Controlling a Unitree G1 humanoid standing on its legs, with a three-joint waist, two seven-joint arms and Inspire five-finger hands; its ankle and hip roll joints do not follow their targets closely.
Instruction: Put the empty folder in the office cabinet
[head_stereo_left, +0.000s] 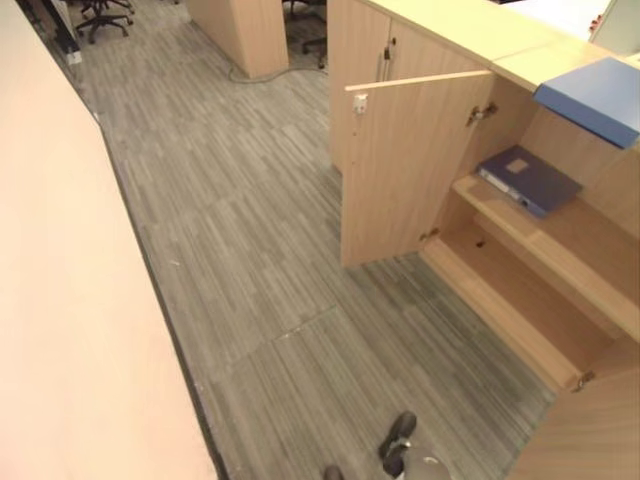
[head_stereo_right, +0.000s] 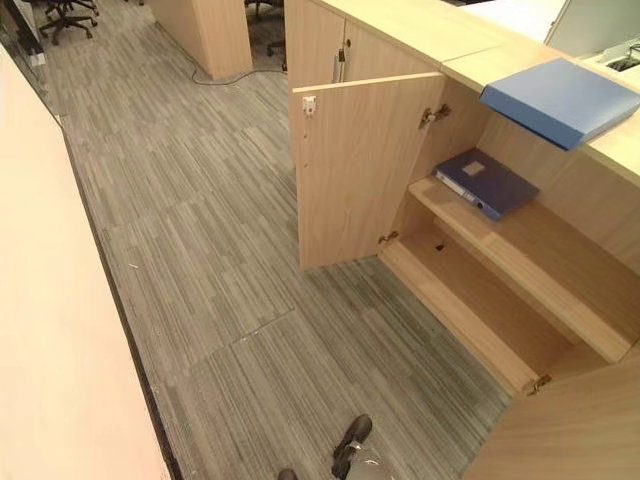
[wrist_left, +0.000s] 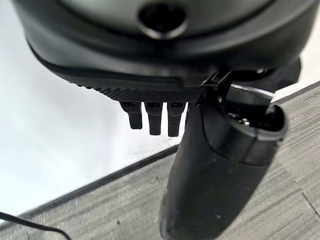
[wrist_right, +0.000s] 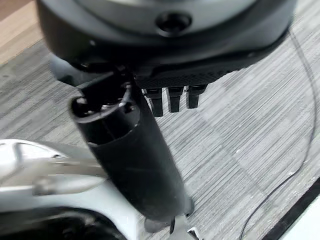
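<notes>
The wooden office cabinet (head_stereo_left: 560, 255) stands at the right with its left door (head_stereo_left: 410, 165) swung open. A dark blue folder (head_stereo_left: 528, 180) lies flat on the upper shelf inside. A lighter blue folder (head_stereo_left: 595, 97) lies on the cabinet's top, jutting over the edge. The lower shelf (head_stereo_right: 470, 300) is bare. My left hand (wrist_left: 165, 60) hangs over the grey floor with straight fingers (wrist_left: 152, 120) and holds nothing. My right hand (wrist_right: 170, 55) hangs the same way, open and holding nothing, thumb (wrist_right: 130, 155) standing out.
Grey striped carpet (head_stereo_left: 250, 250) runs between the cabinet and a pale wall (head_stereo_left: 60, 300) on the left. The cabinet's other open door (head_stereo_left: 590, 430) shows at the lower right. A closed cabinet door with a handle (head_stereo_left: 385, 60) and office chairs (head_stereo_left: 100, 15) stand further back.
</notes>
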